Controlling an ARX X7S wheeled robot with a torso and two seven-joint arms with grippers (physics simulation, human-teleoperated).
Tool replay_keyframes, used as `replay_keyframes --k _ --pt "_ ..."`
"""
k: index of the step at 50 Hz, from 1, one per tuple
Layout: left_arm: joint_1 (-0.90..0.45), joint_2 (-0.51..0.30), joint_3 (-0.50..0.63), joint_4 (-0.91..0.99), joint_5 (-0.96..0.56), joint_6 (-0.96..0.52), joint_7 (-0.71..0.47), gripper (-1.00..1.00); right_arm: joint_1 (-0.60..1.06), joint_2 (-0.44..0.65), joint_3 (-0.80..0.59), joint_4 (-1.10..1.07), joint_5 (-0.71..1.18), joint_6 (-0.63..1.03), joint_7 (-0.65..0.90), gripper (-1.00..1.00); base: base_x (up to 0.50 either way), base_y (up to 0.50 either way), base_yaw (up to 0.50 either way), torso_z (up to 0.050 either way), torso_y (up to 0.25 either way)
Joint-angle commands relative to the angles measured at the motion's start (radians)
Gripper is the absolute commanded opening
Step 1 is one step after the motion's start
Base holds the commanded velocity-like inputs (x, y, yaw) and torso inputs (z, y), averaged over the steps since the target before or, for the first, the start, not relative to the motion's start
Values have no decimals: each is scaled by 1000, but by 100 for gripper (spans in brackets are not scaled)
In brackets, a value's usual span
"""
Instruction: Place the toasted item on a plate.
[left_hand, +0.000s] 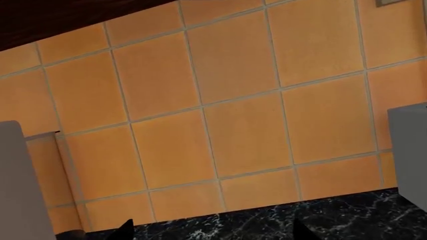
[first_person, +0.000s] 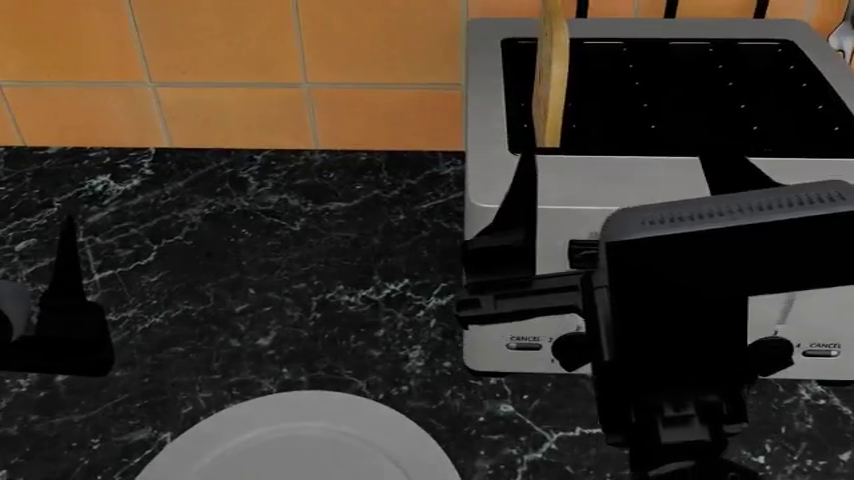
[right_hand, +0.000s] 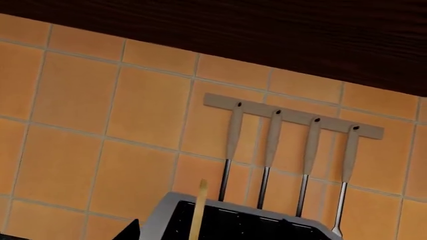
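Golden toast (first_person: 550, 80) stands up in the left slot of the silver toaster (first_person: 607, 195) at the upper right, the right gripper (first_person: 627, 215) open with its fingers wide beside it, maybe not touching, the white plate (first_person: 300, 440) at the bottom, the left gripper (first_person: 54, 320) holding nothing

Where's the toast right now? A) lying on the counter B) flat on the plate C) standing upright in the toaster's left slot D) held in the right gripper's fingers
C: the toast stands on edge in the left slot of the toaster, and the plate holds nothing.
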Motion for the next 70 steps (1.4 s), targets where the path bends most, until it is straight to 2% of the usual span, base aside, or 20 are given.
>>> replay_keyframes --k 1,11,29,36,52,59,62,70 --pt "2 -4 -4 7 -6 -5 -2 100 93 7 10 -31 28 124 4 100 0 0 0 0 0" --pt "6 -4 -3 1 -6 6 -5 100 262 3 -8 0 51 261 -2 100 0 0 0 0 0" --pt "15 -2 5 -13 -7 27 -8 100 375 -16 9 120 66 272 -15 100 0 0 0 0 0" --pt "23 -8 -1 -2 -13 23 -8 100 422 -30 8 186 75 341 -7 100 0 0 0 0 0" --pt "16 -7 4 -5 -18 24 -11 100 666 -139 1 439 109 491 -7 100 0 0 0 0 0" --pt "24 -9 3 -5 -22 30 -9 100 697 -165 8 573 106 469 -12 100 0 0 0 0 0" --pt "26 -12 -2 2 -25 26 -10 100 727 -192 59 615 115 521 13 100 0 0 0 0 0" --pt "31 -9 4 -8 -25 38 -12 100 780 -206 69 671 130 587 19 100 0 0 0 0 0"
